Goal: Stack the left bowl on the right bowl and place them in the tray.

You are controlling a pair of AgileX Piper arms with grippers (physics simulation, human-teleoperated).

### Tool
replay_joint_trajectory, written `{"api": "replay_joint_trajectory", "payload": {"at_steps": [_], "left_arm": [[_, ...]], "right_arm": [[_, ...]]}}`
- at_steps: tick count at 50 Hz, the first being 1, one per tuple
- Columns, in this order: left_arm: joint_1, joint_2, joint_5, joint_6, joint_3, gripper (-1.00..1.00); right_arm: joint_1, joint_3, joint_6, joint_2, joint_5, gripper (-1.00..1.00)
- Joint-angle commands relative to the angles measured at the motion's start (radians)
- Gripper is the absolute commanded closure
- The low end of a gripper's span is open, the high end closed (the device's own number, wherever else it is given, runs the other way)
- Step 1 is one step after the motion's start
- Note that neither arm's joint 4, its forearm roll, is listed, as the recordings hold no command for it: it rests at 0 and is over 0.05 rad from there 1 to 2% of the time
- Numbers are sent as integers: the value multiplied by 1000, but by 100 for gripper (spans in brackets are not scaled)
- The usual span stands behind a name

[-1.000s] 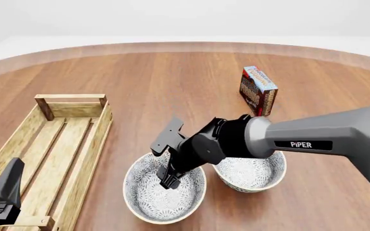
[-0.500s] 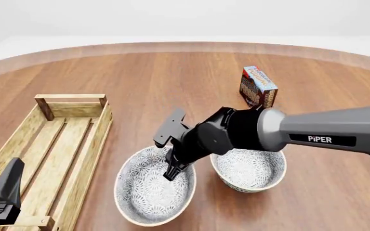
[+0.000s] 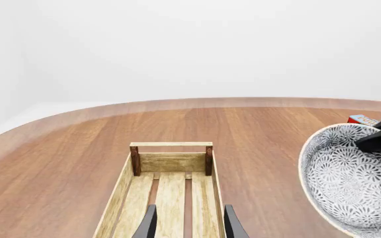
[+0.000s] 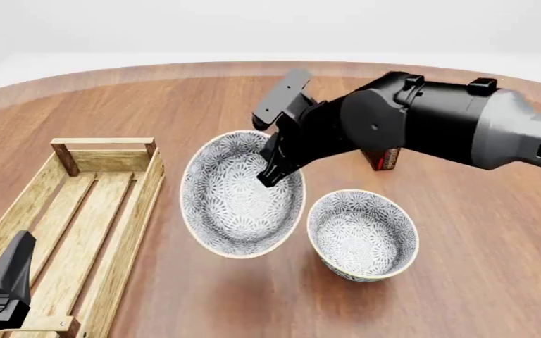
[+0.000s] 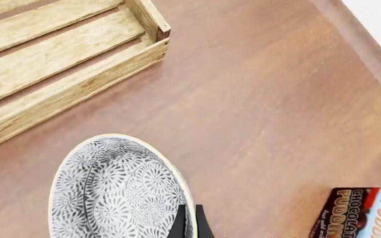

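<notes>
The right end effector (image 4: 272, 169) is closed on the rim of the left bowl (image 4: 240, 193) and holds it tilted, above the tabletop (image 4: 251, 105), beside the right bowl (image 4: 363, 234). I judge the stacking step is in hand: next, carry it over that bowl, level it, lower it. The left end effector (image 3: 187, 225), partly open and holding nothing, hangs over the tray (image 4: 82, 211).

Bright, even, diffuse light from above, clean simulator renders. All three views sharp, no blur, no grain, no edge distortion. Soft faint shadow under the lifted patterned grey-white bowl (image 4: 241, 193) on the brown wooden table (image 4: 205, 105). No harsh glare; white background washed out.
</notes>
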Motion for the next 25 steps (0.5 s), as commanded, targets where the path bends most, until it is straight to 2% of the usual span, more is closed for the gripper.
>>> {"api": "replay_joint_trajectory", "payload": {"at_steps": [1,10,17,19,22,25], "left_arm": [[0,0,0,0,0,-100],[0,0,0,0,0,-100],[0,0,0,0,0,-100],[0,0,0,0,0,-100],[0,0,0,0,0,-100],[0,0,0,0,0,-100]], "right_arm": [[-56,-55,1,-82,27,100],[-107,-53,15,-123,35,100],[-146,-31,47,-173,29,100],[-162,-31,63,-183,29,100],[-181,-19,118,-205,26,100],[-229,-8,156,-200,15,100]]}}
